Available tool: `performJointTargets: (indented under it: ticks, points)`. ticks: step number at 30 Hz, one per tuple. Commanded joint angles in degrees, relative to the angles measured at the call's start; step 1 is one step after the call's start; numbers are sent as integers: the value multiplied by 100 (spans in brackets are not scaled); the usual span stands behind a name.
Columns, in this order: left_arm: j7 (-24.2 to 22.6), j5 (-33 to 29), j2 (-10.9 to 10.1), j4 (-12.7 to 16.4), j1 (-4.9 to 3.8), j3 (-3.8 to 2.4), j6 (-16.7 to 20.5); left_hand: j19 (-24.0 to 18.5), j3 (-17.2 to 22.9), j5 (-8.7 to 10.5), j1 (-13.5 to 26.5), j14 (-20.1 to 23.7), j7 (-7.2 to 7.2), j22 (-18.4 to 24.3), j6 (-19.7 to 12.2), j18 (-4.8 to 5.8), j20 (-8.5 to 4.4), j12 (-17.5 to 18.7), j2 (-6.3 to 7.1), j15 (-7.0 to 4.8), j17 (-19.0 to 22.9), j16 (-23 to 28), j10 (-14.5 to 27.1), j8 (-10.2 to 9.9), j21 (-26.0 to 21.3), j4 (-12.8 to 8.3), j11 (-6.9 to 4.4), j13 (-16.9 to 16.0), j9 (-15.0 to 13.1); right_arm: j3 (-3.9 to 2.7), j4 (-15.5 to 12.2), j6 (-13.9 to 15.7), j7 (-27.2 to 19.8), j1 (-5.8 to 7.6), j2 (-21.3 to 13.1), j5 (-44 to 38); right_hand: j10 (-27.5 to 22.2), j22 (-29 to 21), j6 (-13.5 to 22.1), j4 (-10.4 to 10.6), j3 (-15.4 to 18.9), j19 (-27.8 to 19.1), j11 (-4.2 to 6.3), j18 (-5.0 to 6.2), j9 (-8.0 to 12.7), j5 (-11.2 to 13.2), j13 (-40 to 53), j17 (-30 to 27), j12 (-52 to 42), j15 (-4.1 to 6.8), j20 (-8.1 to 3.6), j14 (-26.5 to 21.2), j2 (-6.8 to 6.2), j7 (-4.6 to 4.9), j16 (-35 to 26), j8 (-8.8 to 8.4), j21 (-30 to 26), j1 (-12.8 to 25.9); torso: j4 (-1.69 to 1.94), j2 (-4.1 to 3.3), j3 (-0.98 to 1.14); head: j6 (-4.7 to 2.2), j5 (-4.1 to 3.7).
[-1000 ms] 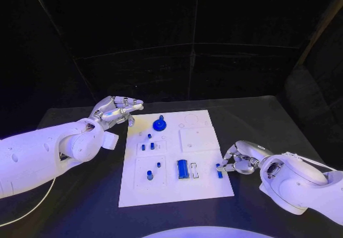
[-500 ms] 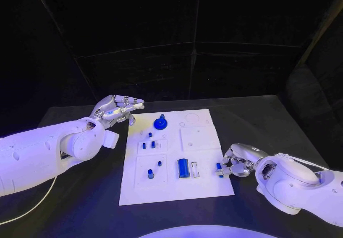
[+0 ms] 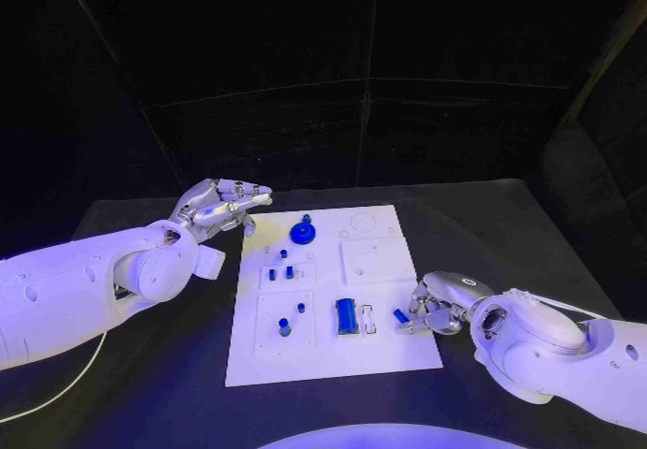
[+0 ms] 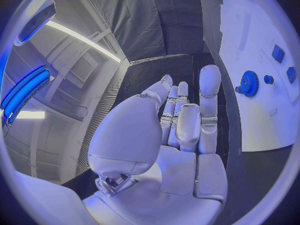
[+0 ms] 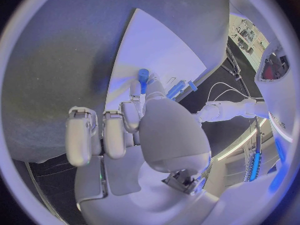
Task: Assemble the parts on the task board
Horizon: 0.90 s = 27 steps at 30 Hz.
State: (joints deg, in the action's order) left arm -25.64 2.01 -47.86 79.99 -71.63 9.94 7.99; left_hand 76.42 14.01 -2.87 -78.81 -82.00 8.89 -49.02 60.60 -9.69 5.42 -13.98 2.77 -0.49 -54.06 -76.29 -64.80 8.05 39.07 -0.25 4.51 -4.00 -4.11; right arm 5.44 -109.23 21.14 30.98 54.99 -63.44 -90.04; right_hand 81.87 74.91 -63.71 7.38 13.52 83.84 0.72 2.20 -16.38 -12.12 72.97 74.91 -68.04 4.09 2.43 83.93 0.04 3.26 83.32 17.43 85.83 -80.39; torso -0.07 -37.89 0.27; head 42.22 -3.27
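Observation:
The white task board point(image 3: 371, 360) lies mid-table. On it stand a blue gear point(image 3: 302, 233), several small blue pegs point(image 3: 280, 274) and a long blue bar point(image 3: 345, 316). My right hand point(image 3: 434, 307) is at the board's right edge and pinches a small blue peg point(image 3: 402, 316) between thumb and a finger; the right wrist view shows that peg point(image 5: 143, 78) at the fingertips point(image 5: 135, 90) over the board point(image 5: 169, 45). My left hand point(image 3: 220, 206) hovers off the board's far left corner, holding nothing. The left wrist view shows its fingers point(image 4: 209, 85) apart beside the gear point(image 4: 249, 83).
The black table point(image 3: 149, 374) surrounds the board, with bare room on both sides. White raised plates point(image 3: 375, 262) sit on both halves of the board. A cable point(image 3: 61, 388) runs along the table near my left arm.
My right hand has carried the blue peg a little leftward, inward over the board's right edge. The left hand has stayed in place.

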Motion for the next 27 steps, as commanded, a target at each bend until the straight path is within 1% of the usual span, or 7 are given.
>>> performJointTargets:
  ticks: [1,4,8,13,20,23,27]
  points:
    - [-52,-17,-4,13,-6,-3,-68,40,55,-33,-17,-13,16,10,-42,21,1,-28,32,32,12,-22,-16,40,-41,-3,29,11,3,54,109,-528,108,-63,47,-529,-2,843,33,-162,-102,123,32,-43,14,88,-14,239,34,52,-44,366,101,13,-13,-107,30,-332,10,1,2,-2,1]
    - [-50,-17,-10,18,-6,-3,-68,40,55,-33,-17,-13,16,10,-42,21,1,-28,32,32,12,-22,-16,40,-41,-3,29,11,3,54,139,-587,126,-64,100,-783,-8,862,45,-273,-221,136,20,-48,7,256,-7,274,37,43,-44,373,175,32,3,-156,39,-500,9,-1,4,-9,14]
    - [-44,-17,-16,22,-6,-3,-69,40,55,-33,-17,-13,16,10,-42,21,1,-28,32,32,12,-22,-16,40,-41,-3,29,11,3,53,139,-620,147,-65,137,-957,-24,862,46,-363,-364,135,19,-48,6,276,-12,277,59,42,-40,373,272,35,2,-206,38,-635,10,-1,8,-3,29]
    - [-37,-17,-23,27,-6,-3,-67,40,55,-33,-17,-13,16,10,-42,21,1,-28,32,32,12,-22,-16,40,-41,-3,29,11,3,52,87,-667,181,-65,138,-1051,-45,864,38,-399,-559,134,13,-48,18,-146,-13,280,86,26,-29,372,294,53,-3,-314,36,-623,4,7,-1,-6,34]
    - [-29,-17,-17,28,-6,-2,-73,40,55,-33,-17,-13,16,10,-42,21,1,-28,32,32,12,-22,-16,40,-41,-3,29,11,3,51,-48,-553,247,-63,97,-1053,-24,918,-22,-299,-933,174,32,-60,-8,-1182,17,333,74,46,-44,383,158,29,20,-427,66,-416,1,10,2,-12,37]
    - [-24,-17,-13,29,-6,-2,-77,40,55,-33,-17,-13,16,10,-42,21,1,-28,32,32,12,-22,-16,40,-41,-3,29,11,3,50,-110,-400,270,-62,71,-978,0,953,-46,-276,-1131,200,44,-69,-36,-1435,37,368,53,56,-50,391,124,14,38,-441,87,-374,10,8,0,-16,29]
    - [-20,-17,-12,30,-6,-2,-79,40,55,-33,-17,-13,16,10,-42,21,1,-28,32,32,12,-22,-16,40,-41,-3,29,11,3,49,-205,-146,292,-60,32,-815,31,969,-65,-221,-1387,211,59,-73,-87,-1583,58,383,35,63,-57,394,21,1,45,-449,96,-255,8,8,0,-23,37]
